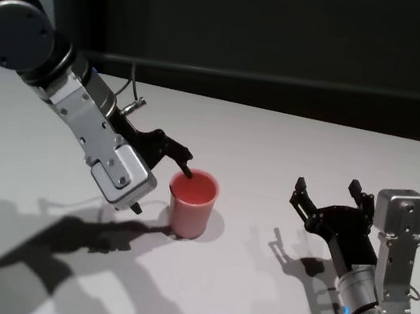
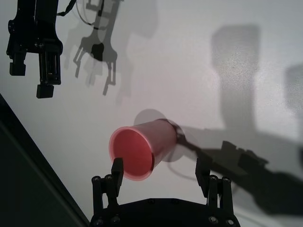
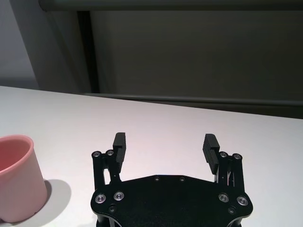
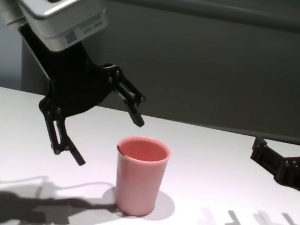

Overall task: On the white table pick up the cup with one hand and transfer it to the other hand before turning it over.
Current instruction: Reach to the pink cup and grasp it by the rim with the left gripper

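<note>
The salmon-pink cup (image 1: 191, 202) stands upright, mouth up, on the white table (image 1: 279, 137). It also shows in the left wrist view (image 2: 142, 146), the right wrist view (image 3: 16, 184) and the chest view (image 4: 139, 173). My left gripper (image 1: 162, 189) is open and empty. It hangs tilted just above the cup on its left side, with one fingertip (image 4: 139, 121) close over the rim and the other lower, beside the cup. My right gripper (image 1: 327, 186) is open and empty, low over the table to the cup's right, well apart from it.
A dark wall (image 1: 297, 34) runs behind the table's far edge. The arms' shadows (image 1: 80, 248) fall on the tabletop near the front left and front right. Bare tabletop lies between the cup and the right gripper.
</note>
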Tool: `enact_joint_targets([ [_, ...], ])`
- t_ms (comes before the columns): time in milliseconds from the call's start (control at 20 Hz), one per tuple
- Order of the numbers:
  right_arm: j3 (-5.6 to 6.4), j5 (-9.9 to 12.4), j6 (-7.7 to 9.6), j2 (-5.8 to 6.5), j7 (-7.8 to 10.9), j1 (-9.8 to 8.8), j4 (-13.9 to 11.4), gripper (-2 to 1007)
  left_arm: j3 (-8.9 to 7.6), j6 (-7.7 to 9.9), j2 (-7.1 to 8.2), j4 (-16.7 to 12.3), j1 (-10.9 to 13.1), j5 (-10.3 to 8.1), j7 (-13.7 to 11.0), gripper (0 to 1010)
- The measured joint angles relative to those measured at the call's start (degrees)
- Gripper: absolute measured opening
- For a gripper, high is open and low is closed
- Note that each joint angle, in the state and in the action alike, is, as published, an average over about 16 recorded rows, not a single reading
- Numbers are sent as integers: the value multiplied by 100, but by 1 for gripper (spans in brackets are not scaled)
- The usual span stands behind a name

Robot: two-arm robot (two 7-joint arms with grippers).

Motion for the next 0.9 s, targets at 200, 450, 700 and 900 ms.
enact_joint_targets([
  [200, 0, 0, 0, 0, 0, 0, 0, 1000, 147, -150, -153, 216, -148, 94, -15, 1003],
  [450, 0, 0, 0, 0, 0, 0, 0, 1000, 303, -304, -328, 477, -287, 191, 15, 1003],
  [700, 0, 0, 0, 0, 0, 0, 0, 1000, 450, -434, -483, 721, -388, 298, 89, 1003],
  [900, 0, 0, 0, 0, 0, 0, 0, 1000, 562, -515, -575, 879, -444, 383, 155, 1003],
])
